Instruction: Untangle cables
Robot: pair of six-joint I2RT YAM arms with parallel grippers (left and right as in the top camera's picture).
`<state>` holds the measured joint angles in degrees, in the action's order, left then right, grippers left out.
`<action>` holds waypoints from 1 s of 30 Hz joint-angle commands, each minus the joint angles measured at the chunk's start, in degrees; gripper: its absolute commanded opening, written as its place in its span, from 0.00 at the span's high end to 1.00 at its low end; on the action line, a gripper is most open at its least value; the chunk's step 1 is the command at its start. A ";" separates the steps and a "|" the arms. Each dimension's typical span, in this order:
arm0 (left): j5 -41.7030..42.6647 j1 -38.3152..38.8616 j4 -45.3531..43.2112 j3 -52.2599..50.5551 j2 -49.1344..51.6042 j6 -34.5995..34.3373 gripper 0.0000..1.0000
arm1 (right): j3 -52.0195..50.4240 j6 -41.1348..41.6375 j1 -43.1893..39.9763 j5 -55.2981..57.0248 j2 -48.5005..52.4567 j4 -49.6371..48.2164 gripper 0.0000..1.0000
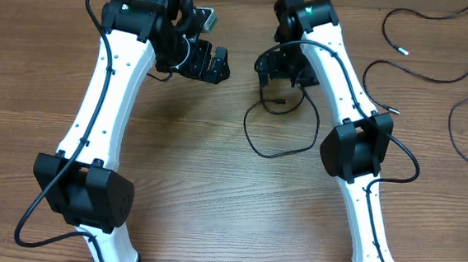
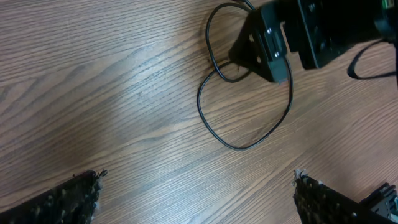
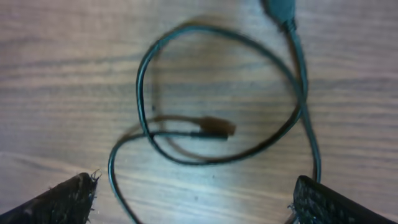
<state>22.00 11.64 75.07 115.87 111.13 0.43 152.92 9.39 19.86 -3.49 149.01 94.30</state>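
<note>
— The right fingers (image 3: 68, 199), are they grasping anything?
— No, spread and empty over the looped cable (image 3: 142, 74) mid-desk (image 1: 213, 196). The left fingers (image 2: 68, 199) are released too.
— Much left?
— I'd say the other cables (image 1: 451, 130) already lie apart; this one crosses itself.

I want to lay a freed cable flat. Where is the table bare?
Bare wood lies between the left arm and right arm, below the looped cable, and left of the left arm. Crowded: far right, where loose cables sprawl.
</note>
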 commanded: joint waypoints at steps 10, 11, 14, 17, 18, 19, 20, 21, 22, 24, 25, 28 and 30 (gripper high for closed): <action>0.00 0.28 -0.09 1.25 -1.53 1.29 0.00 | -27.78 3.30 1.77 3.43 -12.83 -24.79 0.00; 0.00 0.28 -0.09 1.25 -1.53 1.31 0.00 | -33.94 3.28 1.88 3.48 -15.80 -28.39 0.00; 0.00 0.28 -0.09 1.25 -1.53 1.29 0.00 | -41.11 3.30 1.95 4.13 -18.60 -32.13 0.00; 0.00 0.28 -0.09 1.25 -1.53 1.31 0.00 | -45.57 3.28 1.95 6.62 -19.04 -33.11 0.00; 0.00 0.28 -0.09 1.25 -1.53 1.29 0.00 | -47.32 3.28 1.99 7.74 -19.04 -33.22 0.00; 0.00 0.28 -0.09 1.25 -1.53 1.31 0.00 | -48.46 3.30 1.99 8.55 -19.04 -33.31 0.00; 0.00 0.28 -0.09 1.25 -1.53 1.29 0.00 | -50.12 3.32 1.99 9.53 -19.04 -33.44 0.00; 0.00 0.28 -0.09 1.25 -1.53 1.31 0.00 | -51.21 3.32 1.99 9.97 -19.04 -33.42 0.00; 0.00 0.28 -0.09 1.25 -1.53 1.29 0.00 | -52.13 3.30 1.99 10.12 -19.04 -33.51 0.00; 0.00 0.28 -0.09 1.25 -1.53 1.29 0.00 | -54.36 3.30 1.99 10.08 -19.04 -34.73 0.00; 0.00 0.28 -0.09 1.25 -1.53 1.31 0.00 | -54.69 3.30 1.99 10.08 -19.04 -34.97 0.00; 0.00 0.28 -0.09 1.25 -1.53 1.29 0.00 | -54.93 3.28 1.99 9.88 -19.04 -35.78 0.00; 0.00 0.28 -0.09 1.25 -1.53 1.31 0.00 | -54.95 3.32 1.99 9.86 -19.04 -35.74 0.00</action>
<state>22.00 11.64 75.07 115.87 111.13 0.58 99.77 12.38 21.78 3.46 129.58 58.89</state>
